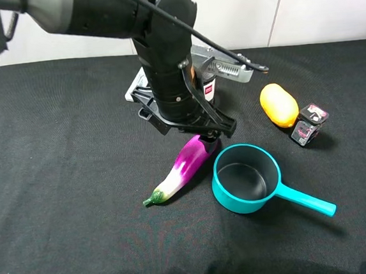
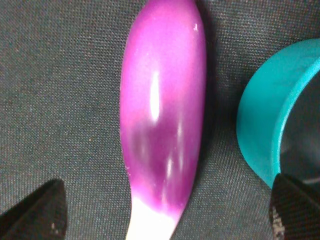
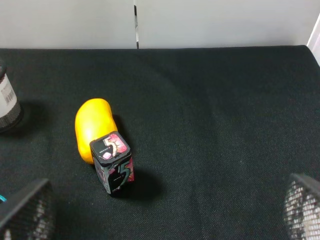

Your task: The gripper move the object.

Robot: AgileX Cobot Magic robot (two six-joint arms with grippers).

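The eggplant lies flat on the black desk, its green stem pointing toward the near edge and its purple end just beside the teal pan. In the left wrist view the eggplant runs lengthwise between the two black fingertips, and the pan's wall sits close on one side. The left gripper hangs over the purple end, jaws spread wide on either side and gripping nothing. Beyond the pan lie a yellow oval object and a small printed box, touching each other. The right gripper is apart from these, jaws released.
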